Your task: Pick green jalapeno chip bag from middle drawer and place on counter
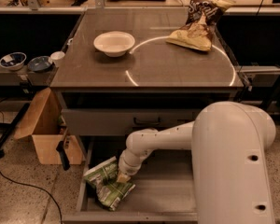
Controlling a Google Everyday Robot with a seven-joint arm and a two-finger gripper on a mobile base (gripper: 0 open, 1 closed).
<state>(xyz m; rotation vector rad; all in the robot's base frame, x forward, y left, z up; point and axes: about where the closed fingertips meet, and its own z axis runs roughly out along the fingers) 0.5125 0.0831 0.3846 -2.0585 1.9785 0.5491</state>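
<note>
The green jalapeno chip bag [107, 185] lies crumpled at the front left of the open middle drawer [177, 197], partly over its left wall. My gripper [123, 177] reaches down from the white arm and sits right on the bag's upper right part. The counter [172, 64], grey-brown with a thin white circle line, stands above the drawer.
A white bowl [114, 42] and a brown-and-tan chip bag [197, 22] rest on the counter. A closed drawer front with a black handle [147, 122] sits above the open drawer. A cardboard box [46, 129] stands on the floor at left. My white arm housing [233, 162] fills the lower right.
</note>
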